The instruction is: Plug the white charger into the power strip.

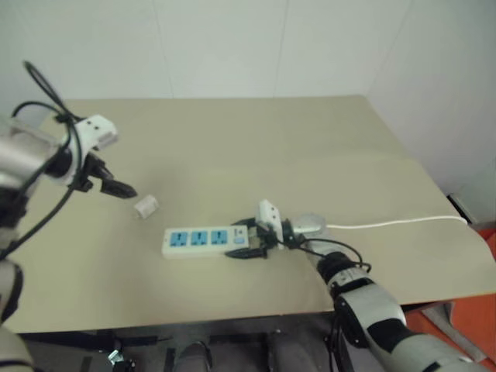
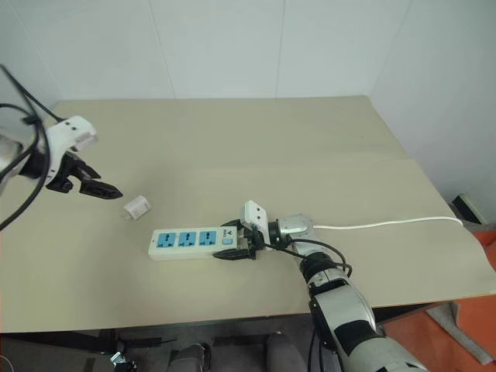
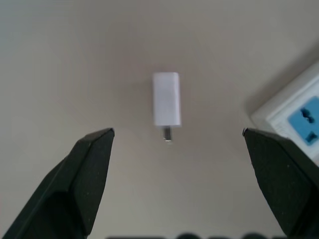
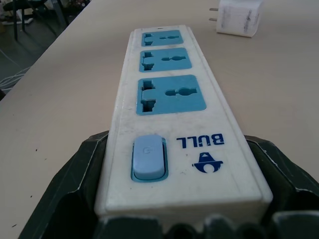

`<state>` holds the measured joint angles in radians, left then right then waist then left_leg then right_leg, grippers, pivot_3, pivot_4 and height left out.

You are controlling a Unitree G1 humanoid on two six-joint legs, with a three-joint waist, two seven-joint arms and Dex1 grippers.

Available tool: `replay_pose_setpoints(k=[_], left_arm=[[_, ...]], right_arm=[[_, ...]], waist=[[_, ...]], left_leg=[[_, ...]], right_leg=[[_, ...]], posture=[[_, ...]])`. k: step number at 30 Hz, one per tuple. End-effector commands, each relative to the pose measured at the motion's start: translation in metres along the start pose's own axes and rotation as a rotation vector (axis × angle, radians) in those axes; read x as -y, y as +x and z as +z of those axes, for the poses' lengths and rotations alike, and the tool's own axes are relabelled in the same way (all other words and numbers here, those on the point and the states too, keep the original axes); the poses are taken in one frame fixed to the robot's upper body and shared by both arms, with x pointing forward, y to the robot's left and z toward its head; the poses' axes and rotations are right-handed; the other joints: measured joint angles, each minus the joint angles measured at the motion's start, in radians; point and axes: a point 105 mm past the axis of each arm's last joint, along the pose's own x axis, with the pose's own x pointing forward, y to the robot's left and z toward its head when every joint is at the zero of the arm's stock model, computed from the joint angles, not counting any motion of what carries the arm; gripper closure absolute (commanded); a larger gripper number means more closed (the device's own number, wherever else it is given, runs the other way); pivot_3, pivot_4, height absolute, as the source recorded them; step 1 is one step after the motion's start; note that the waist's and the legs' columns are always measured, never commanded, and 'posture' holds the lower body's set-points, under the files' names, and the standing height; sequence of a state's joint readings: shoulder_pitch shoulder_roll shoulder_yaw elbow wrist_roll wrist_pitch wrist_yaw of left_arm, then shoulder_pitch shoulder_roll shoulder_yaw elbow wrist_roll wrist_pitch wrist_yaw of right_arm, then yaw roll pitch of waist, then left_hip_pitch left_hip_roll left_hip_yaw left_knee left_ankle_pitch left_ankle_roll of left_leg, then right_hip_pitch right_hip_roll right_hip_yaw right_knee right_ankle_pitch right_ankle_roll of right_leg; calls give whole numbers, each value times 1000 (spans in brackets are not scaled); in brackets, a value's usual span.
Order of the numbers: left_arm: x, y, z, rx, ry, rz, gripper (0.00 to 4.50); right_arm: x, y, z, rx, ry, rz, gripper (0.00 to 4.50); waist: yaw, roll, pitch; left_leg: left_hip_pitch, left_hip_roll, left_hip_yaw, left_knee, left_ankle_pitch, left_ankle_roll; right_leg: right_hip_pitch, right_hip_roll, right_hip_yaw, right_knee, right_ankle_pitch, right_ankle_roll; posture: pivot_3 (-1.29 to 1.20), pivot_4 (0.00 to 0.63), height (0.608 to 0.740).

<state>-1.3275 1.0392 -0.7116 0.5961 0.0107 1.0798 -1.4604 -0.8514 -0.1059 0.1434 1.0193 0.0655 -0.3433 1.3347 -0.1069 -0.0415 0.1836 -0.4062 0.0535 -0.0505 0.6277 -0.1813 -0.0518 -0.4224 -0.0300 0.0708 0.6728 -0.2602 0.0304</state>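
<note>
The white charger [image 1: 146, 206] lies on its side on the tan table, just left of the power strip [image 1: 198, 241], prongs toward the table's near left corner. My left gripper [image 1: 108, 186] hovers above and to the left of the charger, pointing down at it; in the left wrist view its black fingers [image 3: 89, 169] stand wide open on either side of the charger [image 3: 166, 99], apart from it. My right gripper [image 1: 242, 239] is shut on the strip's switch end, a finger [image 4: 79, 174] pressed against each long side. All three blue sockets [image 4: 172, 93] face up, nothing plugged in.
The strip's thin white cord [image 1: 395, 223] runs right across the table to its right edge. The table [image 1: 256, 139] stretches bare behind the strip up to a white wall. Orange objects [image 1: 477, 310] sit on the floor past the right corner.
</note>
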Motion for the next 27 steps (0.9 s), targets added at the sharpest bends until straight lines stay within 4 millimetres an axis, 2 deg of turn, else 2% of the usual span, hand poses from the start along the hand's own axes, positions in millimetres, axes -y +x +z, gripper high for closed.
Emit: replay_pose_setpoints(k=[1, 7, 12, 20, 24, 27], left_arm=[[-8, -5, -1, -111, 9, 21, 0], [-10, 10, 8, -162, 24, 12, 0], [-15, 30, 2, -231, 50, 46, 0], [-17, 53, 14, -197, 112, 128, 0], [-14, 66, 14, -192, 120, 126, 0], [-10, 76, 10, -206, 128, 107, 566]], right_arm=[[-1, 3, 0, 17, -1, -12, 1048], [2, 1, 1, 28, 0, -42, 1048], [4, 1, 3, 30, -3, -54, 1048], [6, 2, 6, 49, -1, -76, 1048], [6, 3, 7, 58, 2, -87, 1048], [6, 4, 7, 63, 3, -96, 1048]], waist=[[-3, 0, 0], [-5, 0, 0], [-2, 0, 0], [0, -1, 0], [0, -1, 0], [-1, -1, 0]], left_leg=[[0, 0, 0, 0, 0, 0], [0, 1, -1, 0, 0, 0], [0, 0, 0, 1, 0, 0], [-1, 0, -1, 1, 0, 0], [-1, 0, -1, 1, 0, 0], [0, 0, -1, 1, 0, 0]], right_leg=[[0, 0, 0, 1, 0, 0], [-1, 0, 0, 3, -1, -1], [0, 0, 0, 3, -1, 0], [0, 0, 0, 3, -1, 0], [0, 0, 0, 4, -1, 0], [0, 0, 0, 4, -1, 0]], posture=[[0, 150, 740], [0, 150, 740], [0, 150, 740], [0, 150, 740], [0, 150, 740], [0, 150, 740]])
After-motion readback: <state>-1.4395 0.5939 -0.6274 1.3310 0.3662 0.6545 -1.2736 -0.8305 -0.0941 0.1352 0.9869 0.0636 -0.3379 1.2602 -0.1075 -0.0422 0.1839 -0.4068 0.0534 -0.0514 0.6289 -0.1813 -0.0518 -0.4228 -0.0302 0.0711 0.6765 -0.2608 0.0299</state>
